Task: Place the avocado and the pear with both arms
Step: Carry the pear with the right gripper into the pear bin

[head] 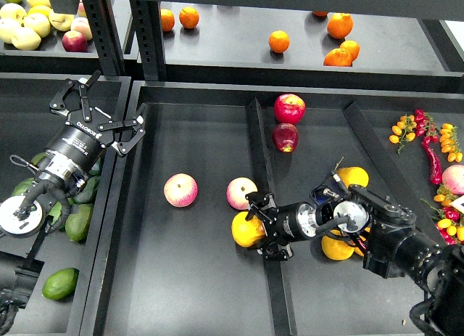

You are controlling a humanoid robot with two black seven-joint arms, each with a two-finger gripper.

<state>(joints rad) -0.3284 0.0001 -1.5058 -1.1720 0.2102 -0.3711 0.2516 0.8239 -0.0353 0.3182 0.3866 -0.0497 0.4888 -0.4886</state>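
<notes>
Right gripper (254, 233): lower centre of frame, jaws closed around the pear (246, 230), contact at its widest girth.
Left gripper (109, 107): upper left, fingers spread wide, holding nothing, above the left bin.
Pear: golden, smooth, firm; judged moderately heavy, bruisable, liable to roll.
Avocado (59, 284): judged to be the bright-green fruit at lower left; grip across the middle.
Neighbour: pink apple (241, 192) just beside the pear.
</notes>
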